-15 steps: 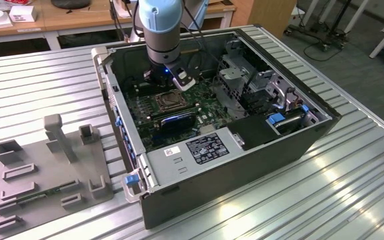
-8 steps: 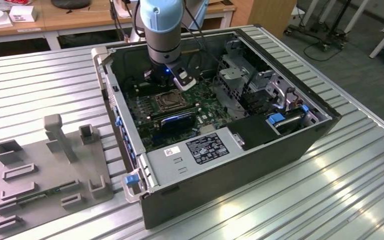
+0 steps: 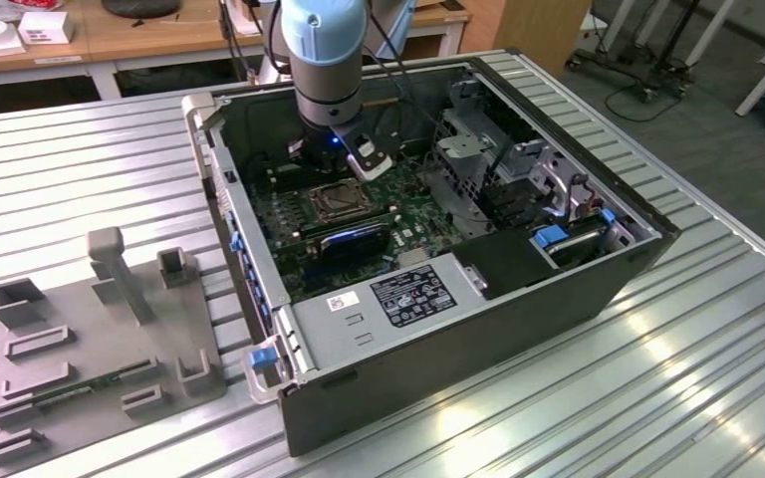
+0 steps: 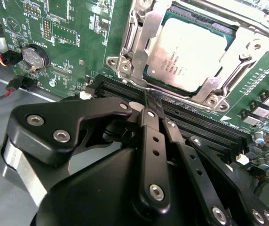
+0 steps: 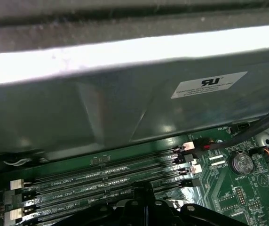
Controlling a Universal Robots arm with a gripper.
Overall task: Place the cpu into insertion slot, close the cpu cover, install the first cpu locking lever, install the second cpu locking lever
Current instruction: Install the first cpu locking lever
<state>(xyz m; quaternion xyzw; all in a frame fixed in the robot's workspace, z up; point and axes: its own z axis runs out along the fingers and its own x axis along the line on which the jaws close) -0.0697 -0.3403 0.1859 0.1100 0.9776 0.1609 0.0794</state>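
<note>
The slatted metal tabletop (image 3: 648, 398) carries an open computer case (image 3: 489, 329) lying on its side and, towards the exterior view's left, a grey fixture tray (image 3: 91, 349) with upright posts and slots. Inside the case sit a boxed power supply (image 3: 396, 297) at the near wall and the green motherboard (image 3: 416, 217) across the floor. The arm (image 3: 320, 50) reaches down at a slant into the case above the insertion slot (image 3: 334, 202). In the second wrist view the cpu (image 4: 191, 49) lies flat in that socket, silver top up. The cpu cover (image 4: 141, 35) is down around it, its metal frame bordering the chip on all visible sides. Long black memory slots (image 4: 195, 125) run just beside the socket, and a coin battery (image 4: 35, 56) sits well apart on the board. The claw (image 4: 147, 101) has its fingers pressed together with nothing between them. Its tip hangs over the memory slots at the socket's edge, and I cannot tell whether it touches them.
</note>
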